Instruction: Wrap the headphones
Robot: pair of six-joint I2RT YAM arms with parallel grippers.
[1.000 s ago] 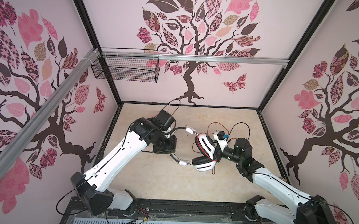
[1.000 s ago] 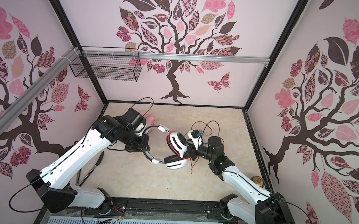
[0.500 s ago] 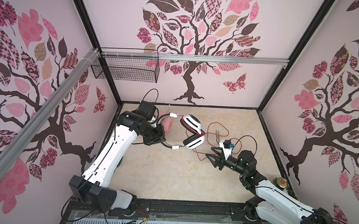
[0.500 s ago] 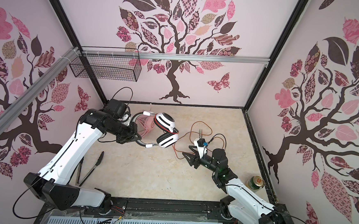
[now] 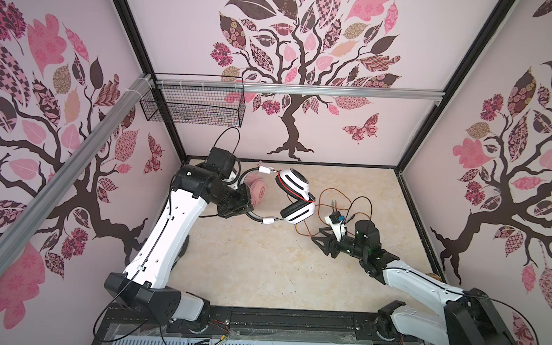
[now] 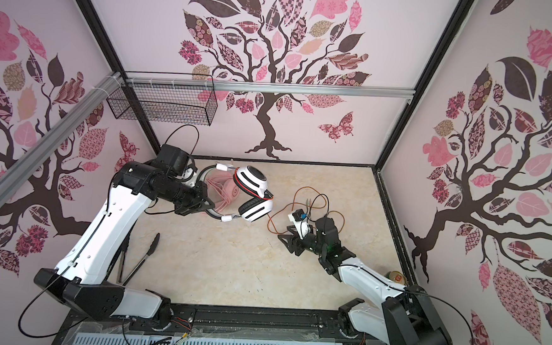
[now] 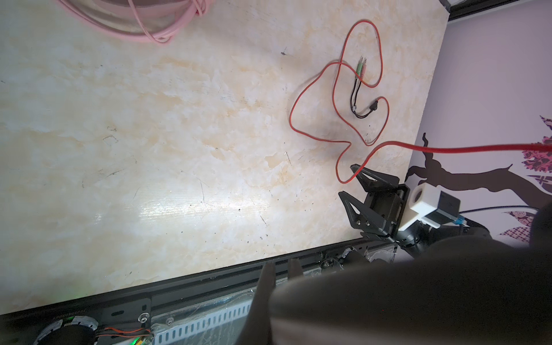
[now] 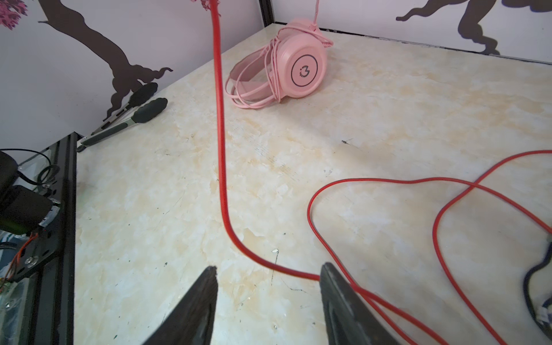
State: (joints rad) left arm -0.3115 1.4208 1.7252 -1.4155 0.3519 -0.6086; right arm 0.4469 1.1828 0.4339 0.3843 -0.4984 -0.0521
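Observation:
My left gripper (image 5: 245, 207) (image 6: 207, 205) is shut on the headband of the white-and-black headphones (image 5: 295, 183) (image 6: 253, 182) and holds them above the table's back left. In the left wrist view the blurred dark band hides most of that gripper (image 7: 280, 267). Their orange-red cable (image 5: 332, 196) (image 7: 337, 89) hangs from the cups and lies in loose loops on the table. The pink headphones (image 5: 259, 192) (image 8: 298, 68), cable wound round them, lie on the table under the held pair. My right gripper (image 5: 321, 245) (image 6: 285, 241) (image 8: 268, 267) is open low over the table, with the red cable (image 8: 221, 149) crossing just ahead of its tips.
Black tongs (image 6: 141, 263) (image 8: 134, 113) lie by the left wall. A wire basket (image 5: 193, 106) hangs on the back-left wall. A small can (image 6: 396, 276) stands at the right edge. The black front rail (image 5: 292, 319) borders the table.
The left arm has carried the white-and-black headphones from the middle to the back left. The right gripper has moved mainly down, near the cable.

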